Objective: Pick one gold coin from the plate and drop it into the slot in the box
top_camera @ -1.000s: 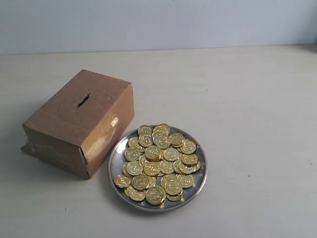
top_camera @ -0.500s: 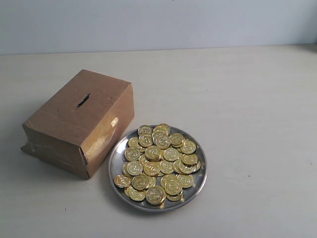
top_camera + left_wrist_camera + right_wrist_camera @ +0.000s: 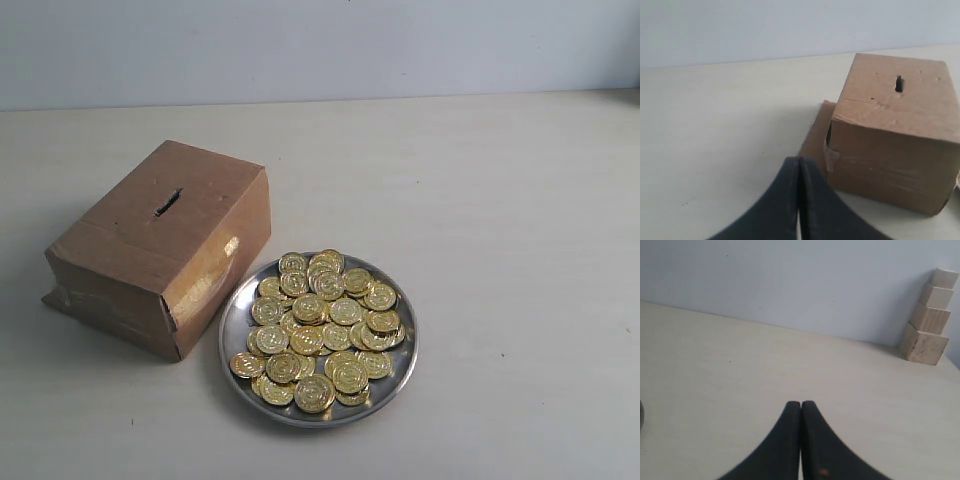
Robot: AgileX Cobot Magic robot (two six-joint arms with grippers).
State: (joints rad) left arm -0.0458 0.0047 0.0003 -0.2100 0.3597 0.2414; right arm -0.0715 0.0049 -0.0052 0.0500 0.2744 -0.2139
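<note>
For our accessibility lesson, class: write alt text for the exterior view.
A round silver plate heaped with gold coins sits on a pale table. Beside it, to the left, stands a brown cardboard box with a dark slot in its top.

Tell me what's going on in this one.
Nothing is being handled yet. The plate, heaped with gold coins, sits beside the box, whose slot faces up. The left fingers and right fingers are shut and empty, and neither arm appears in the exterior view.
</note>
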